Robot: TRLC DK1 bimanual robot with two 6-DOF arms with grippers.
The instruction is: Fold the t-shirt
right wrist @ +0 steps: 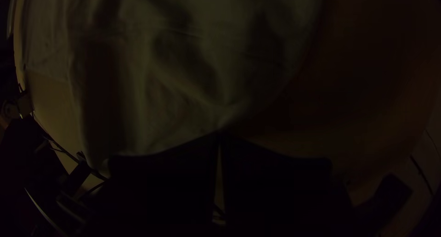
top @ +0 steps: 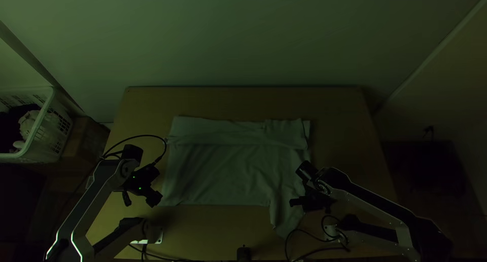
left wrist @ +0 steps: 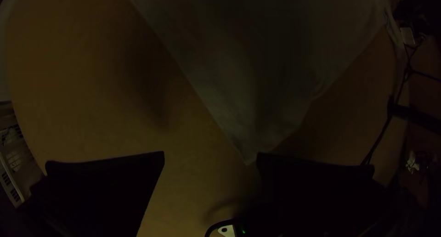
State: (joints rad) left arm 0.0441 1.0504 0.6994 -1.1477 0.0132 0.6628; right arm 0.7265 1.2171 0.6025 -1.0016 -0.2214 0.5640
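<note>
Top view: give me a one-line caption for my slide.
A partly folded t-shirt lies on a light wooden table between the left arm and right arm.

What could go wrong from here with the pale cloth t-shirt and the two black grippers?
The right black gripper seems to pinch the pale cloth t-shirt just by its edge, so the grip might slip. The left black gripper is open by a corner, holding nothing; if the right one lifts alone, the shirt could twist. A sleeve juts toward the near edge of the light wooden table and may end up outside the fold.
</note>
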